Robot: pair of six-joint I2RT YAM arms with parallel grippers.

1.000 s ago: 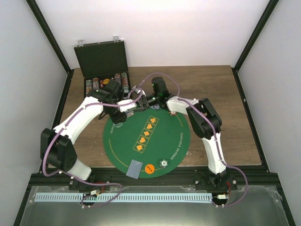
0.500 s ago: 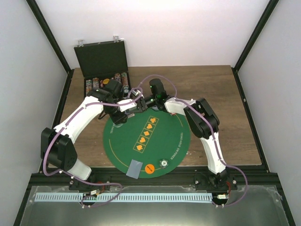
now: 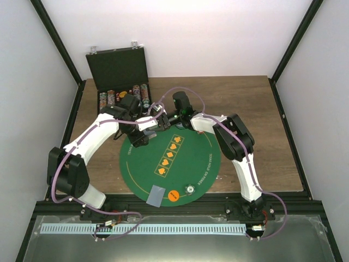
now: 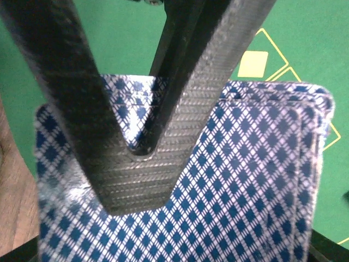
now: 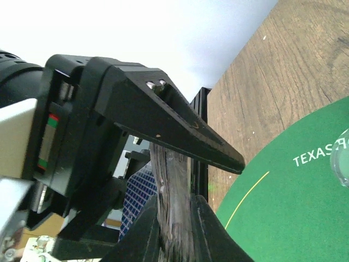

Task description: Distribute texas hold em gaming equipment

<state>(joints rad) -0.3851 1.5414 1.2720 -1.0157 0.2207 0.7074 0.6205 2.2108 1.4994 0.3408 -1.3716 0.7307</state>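
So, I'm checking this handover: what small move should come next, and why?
Probably keep the left gripper holding the cards. Its jaws look parted, while the right gripper pinches their edge over the mat, but the left holds them by their sides.

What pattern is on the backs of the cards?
A blue-and-white diamond check; the cards show best in the left wrist view.

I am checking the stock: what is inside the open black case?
Rows of mixed-colour poker chips lie in the black case. The left arm covers part of its near side, so that part is hidden.
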